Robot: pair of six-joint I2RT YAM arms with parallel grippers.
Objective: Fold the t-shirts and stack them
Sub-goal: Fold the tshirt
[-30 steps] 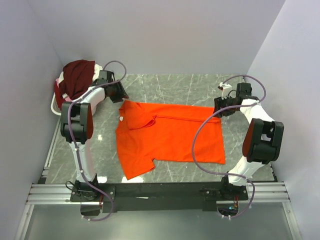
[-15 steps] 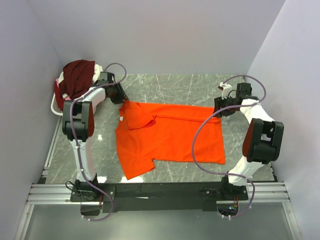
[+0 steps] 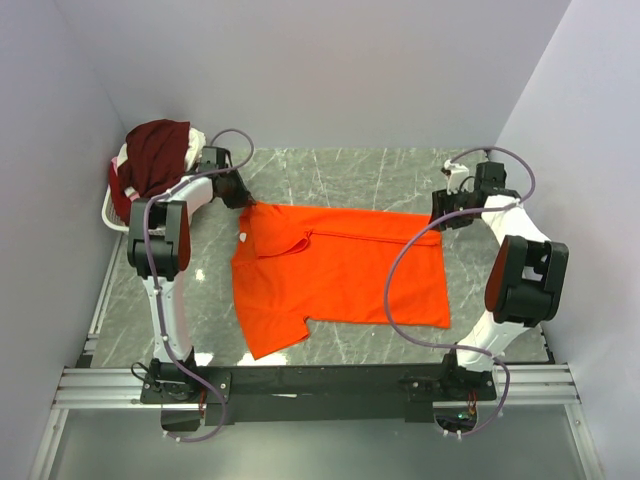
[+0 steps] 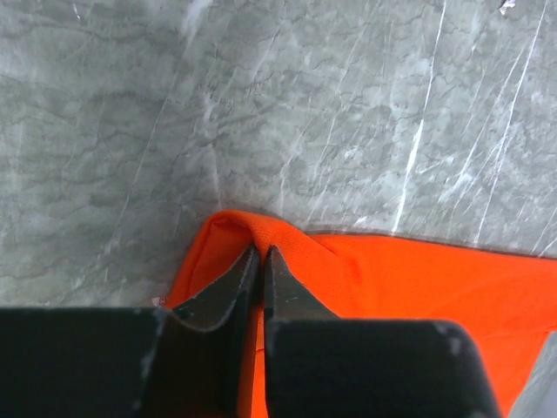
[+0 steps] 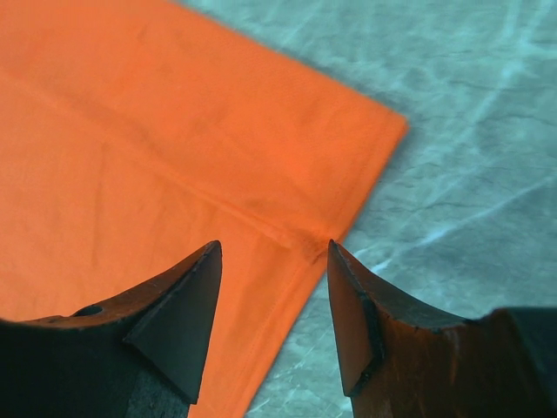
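The bright orange t-shirt (image 3: 340, 275) lies spread flat on the grey marble table, collar to the left. My left gripper (image 3: 243, 198) is at its far left corner, shut on a raised pinch of the orange cloth (image 4: 261, 233). My right gripper (image 3: 440, 222) is open over the shirt's far right corner (image 5: 383, 131), its fingertips (image 5: 202, 270) apart, with the hem edge between them. A dark maroon t-shirt (image 3: 155, 150) lies heaped on other cloth in the basket at the far left.
A white wire basket (image 3: 108, 205) stands at the far left against the wall. Walls close in the table on the left, back and right. Purple cables loop from both arms over the table.
My left gripper has moved a little down onto the shirt's far left corner. My right gripper has shifted slightly back. The shirt lies much as before.
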